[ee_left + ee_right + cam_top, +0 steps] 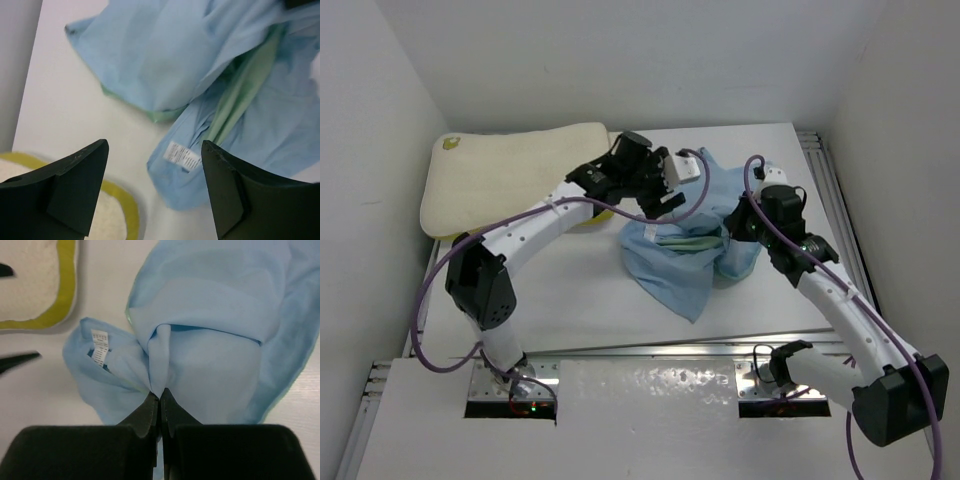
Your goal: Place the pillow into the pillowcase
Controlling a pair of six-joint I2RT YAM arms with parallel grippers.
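The pillowcase lies crumpled on the white tabletop right of centre, its plain light-blue face outward and a strip of sea-green showing in the folds. The pillow, cream and textured with a yellow seam, lies flat at the far left against the side wall, a small yellow-green mark near its far left corner; the two are close but apart. The left arm reaches across the pillow's near right corner and hides it from above, and purple cables loop beside both arms. The left hand hangs between pillow and cloth with its jaws wide and nothing between them. The right hand is closed on the pillowcase. Its own wrist view alone makes that grip plain: the right hand pinches a raised fold of blue cloth. Both wrist views show a small white care label sewn at one hem, which the top view also shows, and the left wrist view shows the pillow's yellow-edged corner just beside that hem.
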